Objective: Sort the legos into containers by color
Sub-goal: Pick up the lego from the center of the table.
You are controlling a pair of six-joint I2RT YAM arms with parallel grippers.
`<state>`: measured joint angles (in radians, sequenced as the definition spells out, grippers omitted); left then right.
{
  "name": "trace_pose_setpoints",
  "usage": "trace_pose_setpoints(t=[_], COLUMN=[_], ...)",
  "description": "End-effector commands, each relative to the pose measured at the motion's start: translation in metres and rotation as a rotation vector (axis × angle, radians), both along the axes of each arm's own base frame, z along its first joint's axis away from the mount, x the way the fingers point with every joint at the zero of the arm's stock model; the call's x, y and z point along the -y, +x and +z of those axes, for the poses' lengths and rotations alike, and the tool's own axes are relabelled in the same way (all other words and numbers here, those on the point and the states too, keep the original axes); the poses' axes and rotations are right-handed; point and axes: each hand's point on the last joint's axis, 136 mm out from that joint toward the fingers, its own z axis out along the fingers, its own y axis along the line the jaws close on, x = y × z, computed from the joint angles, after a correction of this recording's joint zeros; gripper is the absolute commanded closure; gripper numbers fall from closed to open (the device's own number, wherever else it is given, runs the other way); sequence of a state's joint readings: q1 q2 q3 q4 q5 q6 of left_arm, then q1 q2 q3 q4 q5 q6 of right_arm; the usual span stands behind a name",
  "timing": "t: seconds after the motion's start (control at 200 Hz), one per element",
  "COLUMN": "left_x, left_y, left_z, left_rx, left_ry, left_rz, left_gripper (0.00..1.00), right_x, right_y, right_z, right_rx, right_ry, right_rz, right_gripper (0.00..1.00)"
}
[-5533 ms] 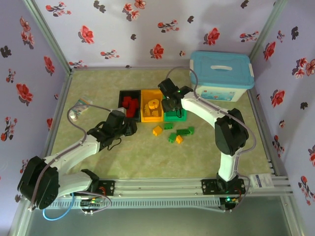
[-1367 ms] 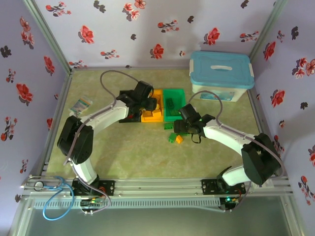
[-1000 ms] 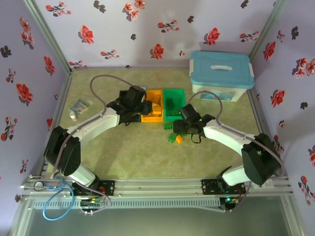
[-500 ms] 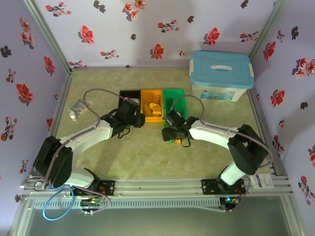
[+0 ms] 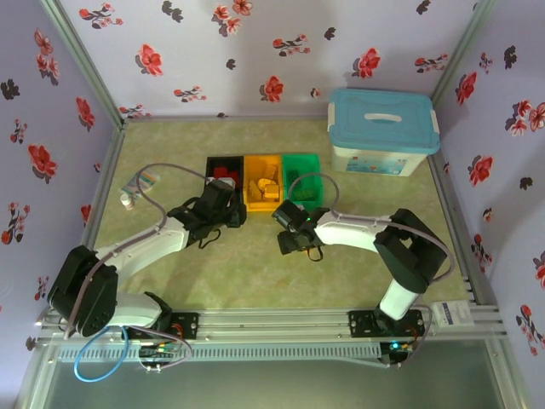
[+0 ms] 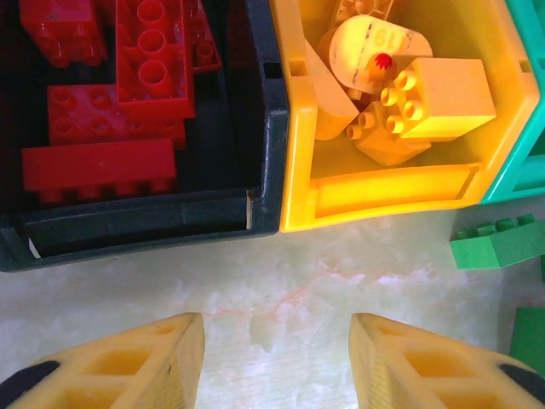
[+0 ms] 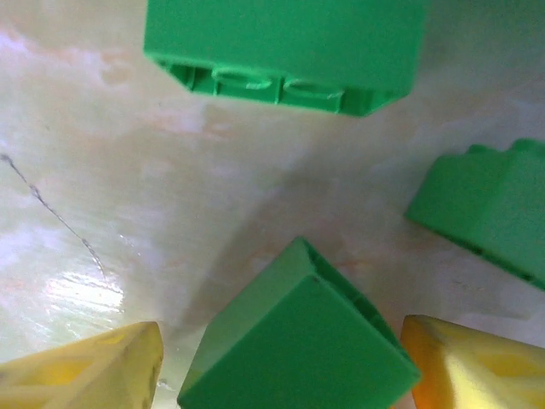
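Top view: three containers sit in a row at twelve o'clock. The black bin [image 5: 226, 158] holds red, the orange-yellow bin [image 5: 262, 205] holds yellow-orange, and the green bin [image 5: 302, 157] stands beside it. The left gripper [image 5: 226, 209] hovers just short of the black bin. The right gripper [image 5: 292, 239] is down at the table, at six o'clock of the green bin.

Left wrist: red legos [image 6: 145, 60] fill the black bin at ten o'clock, yellow-orange legos [image 6: 434, 98] the orange-yellow one at one o'clock. The jaws stand apart, empty over bare table.

Right wrist: a tilted green lego [image 7: 298, 349] sits between the fingers [image 7: 85, 366]. Table shows at seven o'clock, so it's not clamped yet. Two more green legos [image 7: 285, 43] lie at twelve and three.
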<state>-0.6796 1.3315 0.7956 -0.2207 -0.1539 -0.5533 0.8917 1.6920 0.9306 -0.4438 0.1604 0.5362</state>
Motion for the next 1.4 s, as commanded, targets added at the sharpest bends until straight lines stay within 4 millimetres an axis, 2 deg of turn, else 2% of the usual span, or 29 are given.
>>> trace_pose_setpoints(t=[0.0, 0.335, 0.55, 0.735, 0.855, 0.98, 1.17, 1.395], left_x=[-0.001, -0.003, -0.003, -0.006, -0.006, -0.004, -0.005, -0.009], left_y=[0.000, -0.002, -0.003, -0.004, -0.004, -0.002, -0.004, -0.011], left_z=[0.006, 0.002, 0.001, 0.000, -0.003, -0.004, -0.001, 0.000], left_rx=[0.019, 0.013, 0.013, 0.015, 0.016, 0.014, 0.017, 0.018], left_ry=[-0.034, -0.034, -0.033, -0.025, -0.023, -0.024, -0.032, -0.042], left_rz=[0.021, 0.025, 0.024, 0.023, 0.025, 0.025, 0.024, 0.026], left_gripper=[0.52, 0.52, 0.52, 0.52, 0.52, 0.53, 0.53, 0.53], right_x=[-0.013, -0.018, -0.036, -0.040, -0.036, -0.034, -0.031, -0.003], right_y=[-0.002, 0.001, 0.013, 0.013, 0.013, 0.019, 0.039, 0.068], right_z=[0.005, -0.001, 0.003, 0.003, 0.007, 0.021, 0.058, 0.085], right_rx=[0.004, 0.010, 0.014, 0.007, 0.015, 0.053, 0.148, 0.195], right_ry=[0.003, -0.014, -0.002, 0.006, -0.003, -0.011, -0.028, -0.015], right_rz=[0.011, 0.015, 0.030, 0.036, 0.036, 0.042, 0.046, -0.044], right_gripper=[0.27, 0.32, 0.38, 0.59, 0.66, 0.67, 0.67, 0.65])
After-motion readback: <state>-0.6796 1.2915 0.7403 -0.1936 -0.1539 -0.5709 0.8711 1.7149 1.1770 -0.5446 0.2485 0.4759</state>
